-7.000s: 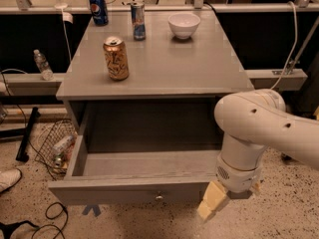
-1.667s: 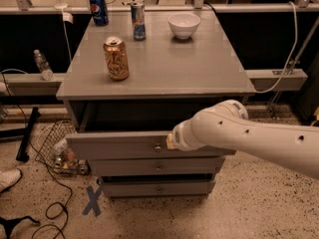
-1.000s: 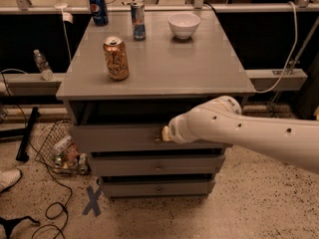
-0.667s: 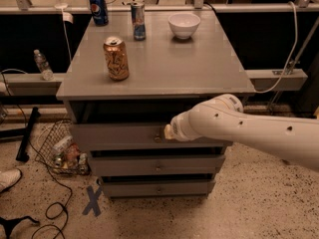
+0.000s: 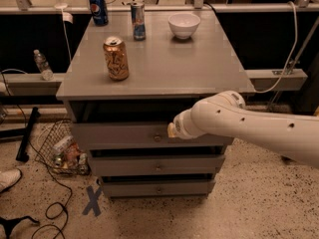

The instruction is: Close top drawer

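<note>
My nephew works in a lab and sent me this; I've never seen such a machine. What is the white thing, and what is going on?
The white tube is a robot's arm, reaching in from the right of the picture. Its tip is a pincer, at the front of the top drawer, just right of the knob; it holds nothing visible. The one picture looks down on a grey cabinet from the front. On top stand an orange can, a blue can, a slim can and a white bowl. The drawer looks almost shut.
</note>
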### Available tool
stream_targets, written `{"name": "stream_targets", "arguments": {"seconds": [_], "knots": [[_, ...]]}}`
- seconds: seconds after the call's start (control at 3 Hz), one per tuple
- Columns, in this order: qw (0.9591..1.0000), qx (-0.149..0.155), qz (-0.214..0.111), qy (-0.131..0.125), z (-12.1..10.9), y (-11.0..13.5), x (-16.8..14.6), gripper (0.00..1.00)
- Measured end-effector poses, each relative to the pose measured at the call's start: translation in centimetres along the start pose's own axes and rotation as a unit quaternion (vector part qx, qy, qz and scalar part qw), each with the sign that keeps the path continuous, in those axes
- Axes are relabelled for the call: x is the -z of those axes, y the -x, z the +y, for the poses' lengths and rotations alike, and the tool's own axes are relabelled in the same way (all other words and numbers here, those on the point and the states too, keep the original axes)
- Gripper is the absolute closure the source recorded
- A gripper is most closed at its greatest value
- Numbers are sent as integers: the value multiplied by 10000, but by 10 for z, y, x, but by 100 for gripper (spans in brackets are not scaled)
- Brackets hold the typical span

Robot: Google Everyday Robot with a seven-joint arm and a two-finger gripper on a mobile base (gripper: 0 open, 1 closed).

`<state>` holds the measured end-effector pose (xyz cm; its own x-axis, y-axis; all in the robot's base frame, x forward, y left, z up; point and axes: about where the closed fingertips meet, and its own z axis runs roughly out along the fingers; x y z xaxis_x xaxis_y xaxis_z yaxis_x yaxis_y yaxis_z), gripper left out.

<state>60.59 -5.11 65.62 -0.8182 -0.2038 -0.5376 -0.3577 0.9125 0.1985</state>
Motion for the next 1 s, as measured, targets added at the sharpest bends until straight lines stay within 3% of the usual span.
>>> {"name": "stream_targets", "arguments": {"seconds": [1.0], "knots": [[9995, -74, 254, -154, -16, -14, 3, 100]]}}
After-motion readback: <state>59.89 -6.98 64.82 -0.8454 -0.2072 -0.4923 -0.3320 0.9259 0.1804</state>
